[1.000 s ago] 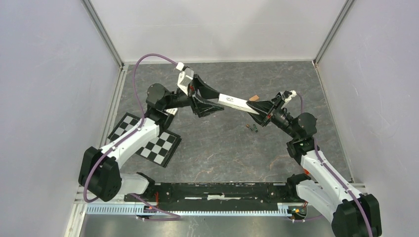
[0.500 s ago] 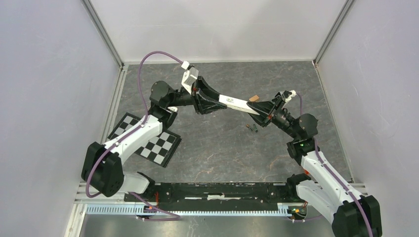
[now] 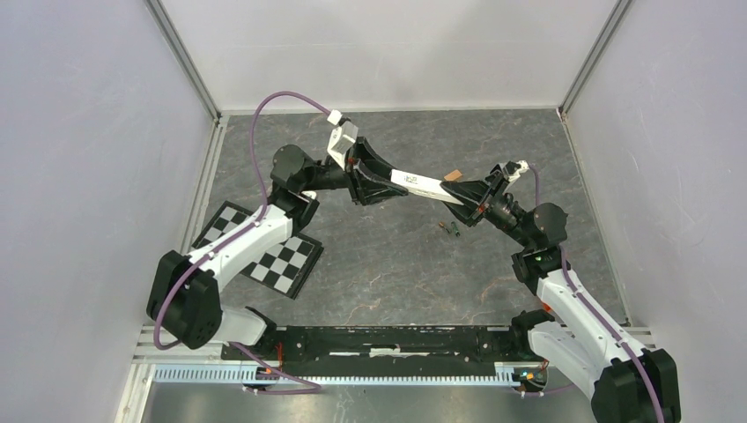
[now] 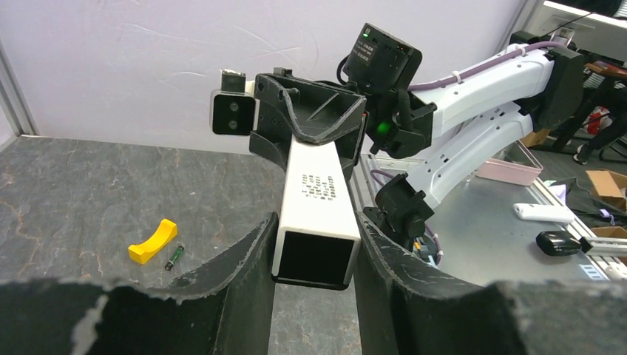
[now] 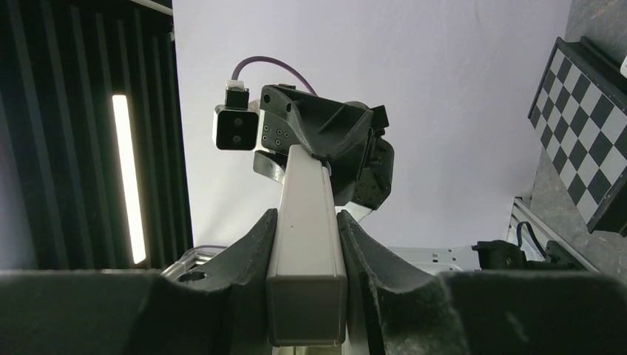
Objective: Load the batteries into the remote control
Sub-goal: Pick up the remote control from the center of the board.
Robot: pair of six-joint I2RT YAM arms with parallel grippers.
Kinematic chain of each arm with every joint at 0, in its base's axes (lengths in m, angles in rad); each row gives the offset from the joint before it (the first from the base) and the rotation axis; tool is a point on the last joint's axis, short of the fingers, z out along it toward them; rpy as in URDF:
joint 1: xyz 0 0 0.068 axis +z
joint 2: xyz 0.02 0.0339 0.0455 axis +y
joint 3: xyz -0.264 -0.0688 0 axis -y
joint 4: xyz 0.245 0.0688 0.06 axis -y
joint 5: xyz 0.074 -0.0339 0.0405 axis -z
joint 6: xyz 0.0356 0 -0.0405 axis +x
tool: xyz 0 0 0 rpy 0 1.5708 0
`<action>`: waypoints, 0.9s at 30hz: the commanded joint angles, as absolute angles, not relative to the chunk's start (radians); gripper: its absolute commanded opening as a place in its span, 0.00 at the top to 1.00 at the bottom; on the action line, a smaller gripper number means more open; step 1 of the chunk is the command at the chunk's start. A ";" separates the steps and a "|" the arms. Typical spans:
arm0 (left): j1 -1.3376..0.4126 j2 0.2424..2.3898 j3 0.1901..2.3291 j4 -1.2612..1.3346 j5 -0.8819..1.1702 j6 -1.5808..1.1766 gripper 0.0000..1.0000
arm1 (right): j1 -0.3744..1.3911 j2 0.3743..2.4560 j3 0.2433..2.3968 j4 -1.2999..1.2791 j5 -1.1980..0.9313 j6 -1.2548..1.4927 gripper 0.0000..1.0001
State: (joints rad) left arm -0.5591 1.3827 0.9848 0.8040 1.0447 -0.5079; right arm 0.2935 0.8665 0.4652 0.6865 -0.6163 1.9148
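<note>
Both arms reach in over the middle of the table [image 3: 379, 264], wrists facing each other. Left gripper [image 3: 390, 182] and right gripper [image 3: 463, 196] each clamp one end of a long white bar [image 3: 427, 186], held above the table and slanting down toward the right gripper. The batteries [image 3: 452, 228] lie loose on the table just nearer than the right gripper, outside both jaws. Brown block [image 3: 454, 174] just beyond the bar. Left wrist view: bar's black end pinched between the fingers [image 4: 248, 281], print on its side; a yellow curved piece [image 4: 153, 242] with a thin dark cylinder [image 4: 174, 257] just beside it. Right wrist view: bar's end closed, blank, and the checkerboard [image 5: 584, 111] at right.
</note>
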 commanded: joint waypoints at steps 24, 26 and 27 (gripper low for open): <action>-0.551 1.386 1.000 0.880 1.034 -0.568 0.98 | 0.290 0.951 0.485 0.758 -0.682 1.573 0.17; -0.530 1.368 0.989 0.878 1.049 -0.576 0.98 | 0.290 0.977 0.483 0.835 -0.712 1.524 0.11; -0.524 1.363 0.988 0.869 1.061 -0.575 0.98 | 0.289 0.989 0.480 0.878 -0.721 1.520 0.11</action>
